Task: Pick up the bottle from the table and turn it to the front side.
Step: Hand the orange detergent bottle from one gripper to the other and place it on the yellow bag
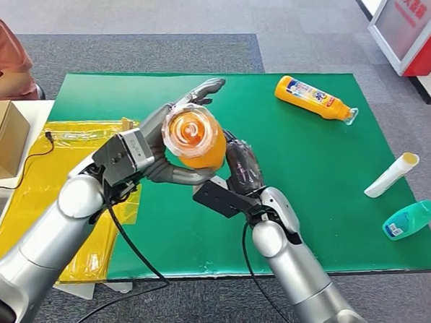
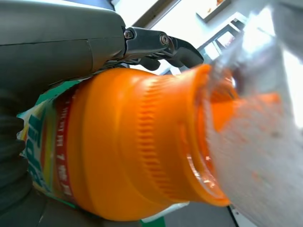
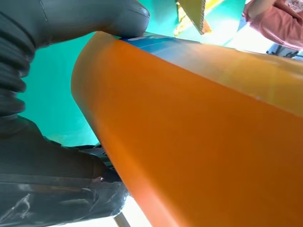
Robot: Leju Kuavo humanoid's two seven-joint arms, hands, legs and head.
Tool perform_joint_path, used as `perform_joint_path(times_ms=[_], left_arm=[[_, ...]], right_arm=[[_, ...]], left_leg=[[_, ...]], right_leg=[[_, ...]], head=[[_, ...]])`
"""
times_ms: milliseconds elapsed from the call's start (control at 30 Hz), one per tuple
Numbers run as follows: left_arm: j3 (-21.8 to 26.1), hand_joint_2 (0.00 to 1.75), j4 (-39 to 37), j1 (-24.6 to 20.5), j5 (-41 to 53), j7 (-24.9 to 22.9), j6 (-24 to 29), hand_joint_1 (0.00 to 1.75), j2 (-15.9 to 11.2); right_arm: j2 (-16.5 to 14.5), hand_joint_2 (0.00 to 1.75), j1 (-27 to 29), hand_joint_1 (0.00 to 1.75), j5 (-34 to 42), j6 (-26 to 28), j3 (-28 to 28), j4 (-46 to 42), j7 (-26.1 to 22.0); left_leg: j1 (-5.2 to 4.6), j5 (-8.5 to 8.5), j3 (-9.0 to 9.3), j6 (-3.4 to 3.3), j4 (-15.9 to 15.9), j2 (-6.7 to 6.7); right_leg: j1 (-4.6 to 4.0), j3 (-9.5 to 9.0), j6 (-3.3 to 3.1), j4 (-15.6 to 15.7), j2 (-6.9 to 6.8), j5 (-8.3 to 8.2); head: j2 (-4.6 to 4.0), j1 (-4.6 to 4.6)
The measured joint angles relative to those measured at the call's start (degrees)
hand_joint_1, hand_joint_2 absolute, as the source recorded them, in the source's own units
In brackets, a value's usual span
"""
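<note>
Orange bottle (image 1: 195, 139) is off the green mat (image 1: 310, 181), held mid-frame, clear cap end toward the head camera. Left hand (image 1: 173, 141) is open around it from 9 o'clock, fingers spread around the body. Right hand (image 1: 243, 166) grips its lower end from 4 o'clock. A second orange bottle (image 1: 315, 99) lies at 1 o'clock, white tube (image 1: 391, 175) and teal bottle (image 1: 411, 219) at 3 o'clock.

Orange bottle (image 1: 195, 137) in right hand above green mat (image 1: 310, 181)
</note>
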State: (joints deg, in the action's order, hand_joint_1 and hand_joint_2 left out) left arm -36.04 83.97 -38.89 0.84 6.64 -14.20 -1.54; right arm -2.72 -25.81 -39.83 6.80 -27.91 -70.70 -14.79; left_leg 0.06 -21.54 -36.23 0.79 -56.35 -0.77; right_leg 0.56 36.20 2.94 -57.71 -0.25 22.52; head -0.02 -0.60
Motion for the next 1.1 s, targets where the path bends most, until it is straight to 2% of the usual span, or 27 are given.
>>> perform_joint_path(times_ms=[33, 133, 167, 400, 767, 800, 900, 933, 1033, 1100], left_arm=[[-0.1, 1.75, 0.0, -0.3, 0.9, 0.0, 0.0, 0.38, -0.1], [-0.4, 1.75, 0.0, -1.5, 2.9, -0.1, -0.5, 1.69, -0.4], [-0.5, 1.75, 0.0, -1.8, 3.0, -0.1, -0.8, 1.75, -0.6], [-0.6, 1.75, 0.0, -1.9, 0.3, 0.0, -2.0, 1.75, -0.8], [0.3, 1.75, 1.2, 0.1, -2.0, 0.0, 0.1, 1.75, -0.7], [0.4, 1.75, 1.3, 0.2, -2.1, 0.0, 0.2, 1.75, -0.6], [0.9, 1.75, 1.9, 0.9, -2.5, 0.1, 1.0, 1.75, -0.5], [1.2, 1.75, 2.2, 1.2, -2.6, 0.2, 1.5, 1.75, -0.4], [2.4, 1.75, 3.4, 3.2, -1.0, 1.3, 5.2, 1.75, -0.1], [4.0, 1.75, 5.1, 5.4, 3.1, 3.1, 10.8, 1.75, 0.0]], right_arm=[[0.0, 1.75, 0.0, 1.75, -0.2, -0.1, 0.0, 0.0, 0.1], [0.2, 1.75, 0.0, 1.75, -1.1, -0.1, 0.0, 0.1, 0.3], [0.2, 1.75, -0.1, 1.75, -1.4, 0.0, 0.0, 0.1, 0.4], [0.2, 1.75, -0.2, 1.75, -2.4, 0.7, 0.0, -0.5, 1.1], [0.2, 1.75, -0.1, 1.75, -3.2, 1.3, 0.0, -0.9, 1.2], [0.2, 1.75, -0.1, 1.47, -3.3, 1.3, 0.0, -1.0, 1.2], [0.2, 1.75, 0.0, 0.16, -3.4, 1.3, 0.0, -1.3, 1.3], [0.2, 1.75, 0.0, 0.0, -3.4, 1.3, 0.0, -1.5, 1.4], [0.2, 1.75, 0.1, 0.0, -2.2, 1.1, 0.1, -1.8, 1.9], [0.2, 1.75, 0.5, 0.0, 0.6, 0.6, 0.8, -2.0, 2.2]], left_leg=[[0.0, 0.0, 0.0, 0.0, 0.0, 0.0], [0.0, 0.0, 0.0, 0.0, 0.0, 0.0], [0.0, 0.0, 0.0, 0.0, 0.0, 0.0], [0.0, 0.0, 0.0, 0.0, 0.0, 0.0], [0.0, 0.0, 0.0, 0.0, 0.0, 0.0], [0.0, 0.0, 0.0, 0.0, 0.0, 0.0], [0.0, 0.0, 0.0, 0.0, 0.0, 0.0], [0.0, 0.0, 0.0, 0.0, 0.0, 0.0], [0.0, 0.0, 0.0, 0.0, 0.0, 0.0], [0.0, 0.0, 0.0, 0.01, 0.0, -0.01]], right_leg=[[0.0, 0.0, 0.0, 0.0, 0.0, 0.0], [0.0, 0.0, 0.0, 0.0, 0.0, 0.0], [0.0, 0.0, 0.0, 0.0, 0.0, 0.0], [0.0, 0.0, 0.0, 0.0, 0.0, 0.0], [0.0, 0.0, 0.0, 0.0, 0.0, 0.0], [0.0, 0.0, 0.0, 0.0, 0.0, 0.0], [0.0, 0.0, 0.0, 0.0, 0.0, 0.0], [0.0, 0.0, 0.0, 0.0, 0.0, 0.0], [0.0, 0.01, 0.0, 0.0, 0.01, 0.0], [0.0, 0.01, 0.0, 0.0, 0.02, 0.0]], head=[[0.0, 0.0], [0.0, 0.01], [0.0, 0.0], [0.0, 0.01], [0.0, 0.0], [0.0, 0.0], [0.0, 0.0], [0.0, 0.0], [0.0, 0.0], [0.0, 0.0]])
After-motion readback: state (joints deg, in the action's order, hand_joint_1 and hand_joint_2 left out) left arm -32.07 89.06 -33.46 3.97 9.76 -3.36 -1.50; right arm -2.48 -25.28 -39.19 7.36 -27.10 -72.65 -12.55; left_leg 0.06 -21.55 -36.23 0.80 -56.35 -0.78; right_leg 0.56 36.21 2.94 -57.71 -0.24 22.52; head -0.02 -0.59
